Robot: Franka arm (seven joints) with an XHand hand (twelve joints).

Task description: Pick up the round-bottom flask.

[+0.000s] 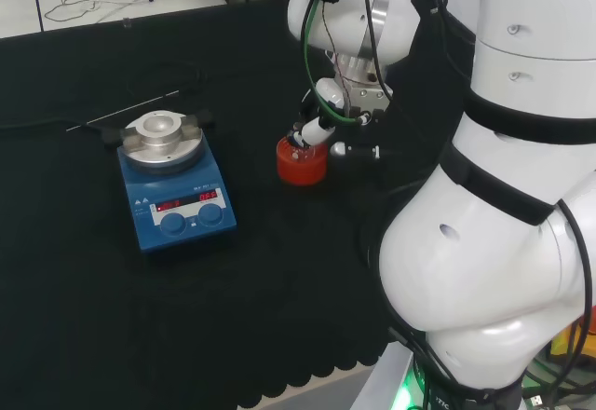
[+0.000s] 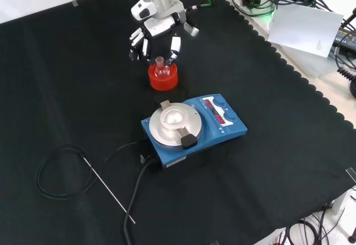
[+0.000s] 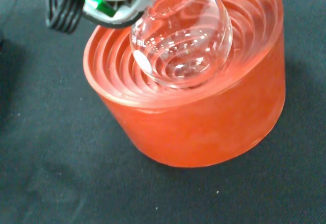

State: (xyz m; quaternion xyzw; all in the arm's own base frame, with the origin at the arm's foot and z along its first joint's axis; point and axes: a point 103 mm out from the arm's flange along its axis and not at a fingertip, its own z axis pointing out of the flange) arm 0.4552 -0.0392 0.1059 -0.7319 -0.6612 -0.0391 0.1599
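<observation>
Red ribbed stand [image 2: 163,77] is seen on the black-clothed desk [image 2: 67,78], w/ the clear round-bottom flask [image 3: 182,35] seated in its rings. In the front view the hand [image 2: 156,33] is placed just above the flask neck, fingers [image 2: 173,49] pointing down on both sides; probably they are not closed on it yet. A blue stirrer plate [image 2: 192,128] is seen nearer in front view.

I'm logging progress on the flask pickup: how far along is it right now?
Done: the hand has reached the round-bottom flask and sits just above its red ribbed stand. In hand: its fingers hang down around the flask's neck in the front view; whether they already pinch it cannot be told. Left: the flask's bulb looks seated in the stand's rings, so closing and lifting remain.
</observation>
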